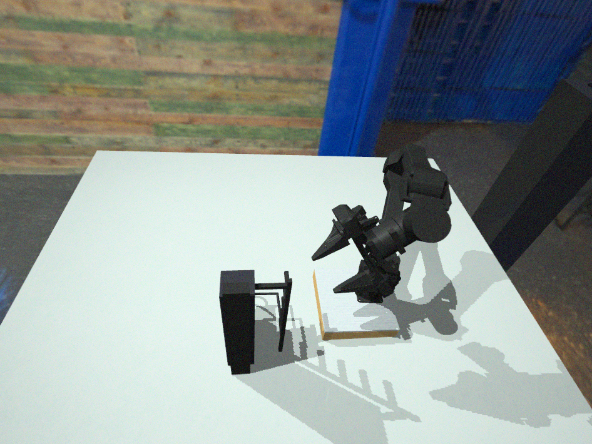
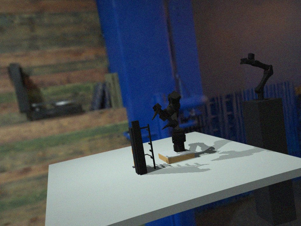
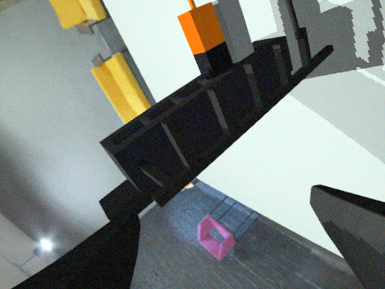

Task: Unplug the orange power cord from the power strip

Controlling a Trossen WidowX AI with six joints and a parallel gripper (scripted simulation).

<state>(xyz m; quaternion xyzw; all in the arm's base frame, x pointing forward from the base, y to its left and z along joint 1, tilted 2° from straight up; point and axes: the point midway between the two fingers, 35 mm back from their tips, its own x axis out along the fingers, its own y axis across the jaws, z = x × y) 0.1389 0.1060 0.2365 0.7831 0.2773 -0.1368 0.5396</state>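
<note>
A tall black unit (image 1: 236, 329) (image 2: 139, 148) (image 3: 196, 122), which I take for the power strip and its holder, stands upright on the table. An orange block (image 3: 202, 30) with a black lower end, apparently the plug, shows at its far edge in the wrist view, with a thin orange cord (image 3: 192, 3) leaving the top of the frame. Whether the plug is seated cannot be told. Only an orange sliver (image 2: 132, 154) shows in the exterior view. My gripper (image 1: 324, 274) (image 2: 157, 124) (image 3: 227, 206) is open and empty, above the table and apart from the unit.
A slim black toothed bar (image 1: 283, 315) (image 2: 151, 145) stands off the unit's side facing the arm. A grey block (image 3: 234, 30) is beside the orange one. A low wood-edged slab (image 1: 353, 315) (image 2: 176, 158) lies under the arm. The white table (image 1: 143, 239) (image 2: 92, 189) has visible edges.
</note>
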